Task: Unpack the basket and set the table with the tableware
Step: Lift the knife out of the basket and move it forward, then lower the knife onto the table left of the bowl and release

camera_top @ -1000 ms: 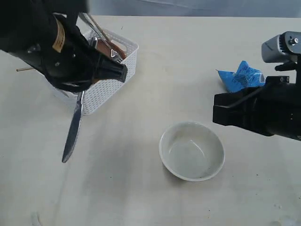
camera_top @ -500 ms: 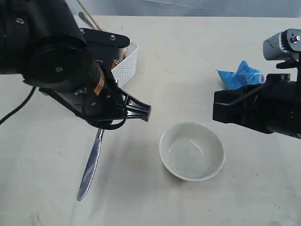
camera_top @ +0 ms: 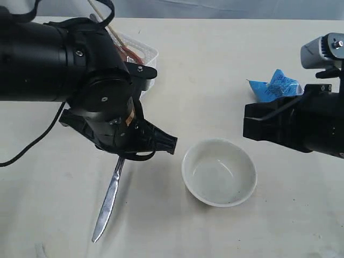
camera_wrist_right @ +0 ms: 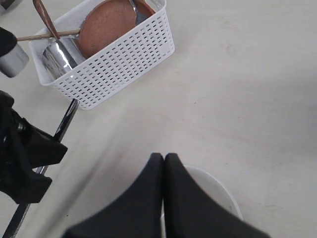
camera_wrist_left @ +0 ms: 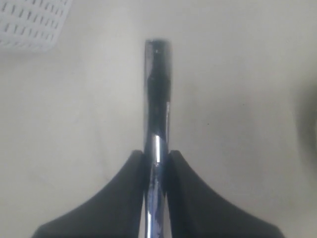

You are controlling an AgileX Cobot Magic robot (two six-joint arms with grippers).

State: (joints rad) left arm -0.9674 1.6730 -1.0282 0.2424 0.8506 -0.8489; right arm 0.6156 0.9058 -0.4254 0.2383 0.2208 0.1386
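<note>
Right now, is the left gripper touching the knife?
Touching. The left wrist view shows the left gripper clamped on the knife, its black tips pressed flush against both sides of the steel handle with no gap.

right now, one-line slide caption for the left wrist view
Left claw clamped on a steel knife over the cream table, basket corner in view.

Knife [camera_top: 107,202]: polished, mirror-bright steel. Bowl [camera_top: 219,172]: smooth, glossy off-white glaze. Basket [camera_wrist_right: 124,59]: matt white perforated plastic. Table [camera_top: 215,70]: matt cream, faintly scuffed. Packet [camera_top: 277,85]: crinkly blue film.
</note>
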